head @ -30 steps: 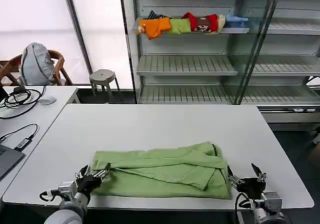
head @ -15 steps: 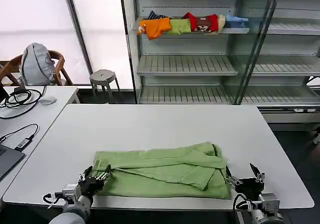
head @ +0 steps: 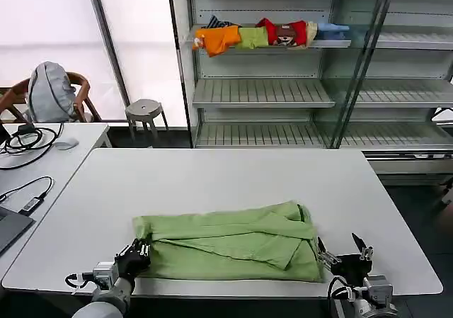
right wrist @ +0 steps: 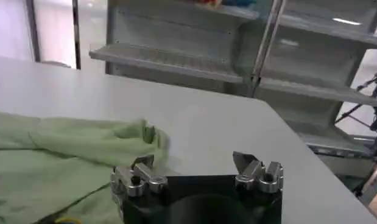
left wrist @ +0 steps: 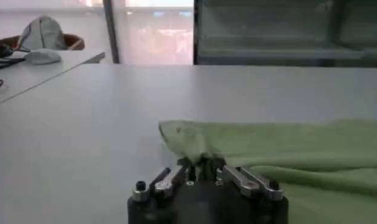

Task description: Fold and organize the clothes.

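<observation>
The clothes, a light green shirt [head: 226, 240], lie folded into a wide band near the front edge of the white table [head: 233, 180]. My left gripper [head: 136, 255] sits at the middle of the shirt's left edge and is shut on the fabric edge. In the left wrist view the left gripper [left wrist: 200, 163] pinches a raised fold of the shirt [left wrist: 285, 152]. My right gripper [head: 342, 255] hovers above the table just beyond the shirt's right end, open with nothing in it. In the right wrist view the right gripper [right wrist: 193, 163] has one finger [right wrist: 142, 164] next to the shirt [right wrist: 54, 152].
A metal shelf unit [head: 262, 91] behind the table carries a row of bunched orange, green, red and blue garments [head: 255, 35]. A side table [head: 42, 155] at the left holds cables and a laptop corner. A stool [head: 145, 110] and a chair with a grey bag [head: 48, 91] stand beyond.
The left gripper's fingers have come together on the middle of the shirt's left edge. The left gripper has sunk slightly toward the table. The shirt has barely shifted.
</observation>
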Action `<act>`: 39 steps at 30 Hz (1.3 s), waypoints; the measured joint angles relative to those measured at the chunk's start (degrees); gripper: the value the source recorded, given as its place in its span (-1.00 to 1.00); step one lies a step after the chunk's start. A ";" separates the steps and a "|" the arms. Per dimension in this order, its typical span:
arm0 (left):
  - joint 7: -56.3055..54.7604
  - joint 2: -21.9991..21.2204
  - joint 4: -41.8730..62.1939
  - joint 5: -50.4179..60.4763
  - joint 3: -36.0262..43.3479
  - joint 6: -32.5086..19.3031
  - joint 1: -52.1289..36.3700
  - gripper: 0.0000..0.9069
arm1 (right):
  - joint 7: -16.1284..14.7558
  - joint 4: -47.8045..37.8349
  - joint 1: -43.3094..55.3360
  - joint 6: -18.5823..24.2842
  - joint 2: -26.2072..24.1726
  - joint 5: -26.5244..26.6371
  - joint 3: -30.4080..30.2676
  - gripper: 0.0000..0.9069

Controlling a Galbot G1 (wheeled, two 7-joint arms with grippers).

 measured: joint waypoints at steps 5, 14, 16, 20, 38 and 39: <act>1.56 0.88 -0.30 2.52 -2.36 0.49 1.03 -0.98 | 0.02 -0.41 0.49 0.14 -0.16 -0.27 -0.50 1.00; 8.82 3.87 0.75 6.02 -15.15 2.37 4.26 -0.98 | 0.09 -1.09 1.46 0.31 -0.57 -0.29 -1.15 1.00; 11.08 4.83 1.51 6.73 -19.18 3.08 4.63 -0.98 | 0.10 -1.23 1.56 0.37 -0.61 -0.30 -1.26 1.00; 15.89 6.89 3.37 7.81 -27.22 4.38 5.46 -0.98 | 0.13 -1.36 1.82 0.44 -0.99 -0.31 -1.34 1.00; 23.58 3.60 -6.27 14.70 -26.31 6.62 3.94 -0.98 | 0.18 0.09 0.17 0.69 0.04 -1.47 0.60 1.00; 23.52 3.05 -7.04 15.22 -24.83 6.69 3.59 -0.98 | 0.18 0.22 -0.01 0.71 0.12 -1.57 0.76 1.00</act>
